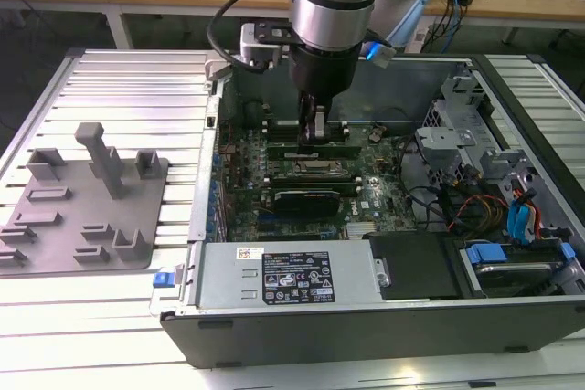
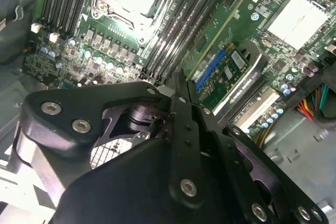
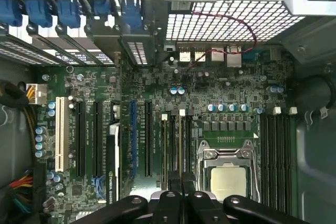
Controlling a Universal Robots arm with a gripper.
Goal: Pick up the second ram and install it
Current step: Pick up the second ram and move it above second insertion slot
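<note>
I have the ribbed worktop (image 1: 119,89) under everything, with the open computer case (image 1: 366,331) taking the middle and the exterior view's right. The arm (image 1: 334,6) drops into the case from the top centre of that view. A grey holder plate (image 1: 82,221) with upright posts lies on the worktop at the exterior view's left, well apart from the hand. Inside the case the motherboard (image 3: 220,82) lies flat. The black graphics card (image 1: 311,200) sits in front of the CPU socket (image 1: 311,168).

The hand (image 1: 315,134) hangs over the memory slots just in front of that socket. Its fingers (image 3: 170,195) are pinched together on the second ram (image 3: 180,150), which I see edge-on among the slots in the first wrist view. I cannot tell whether it is seated.
</note>
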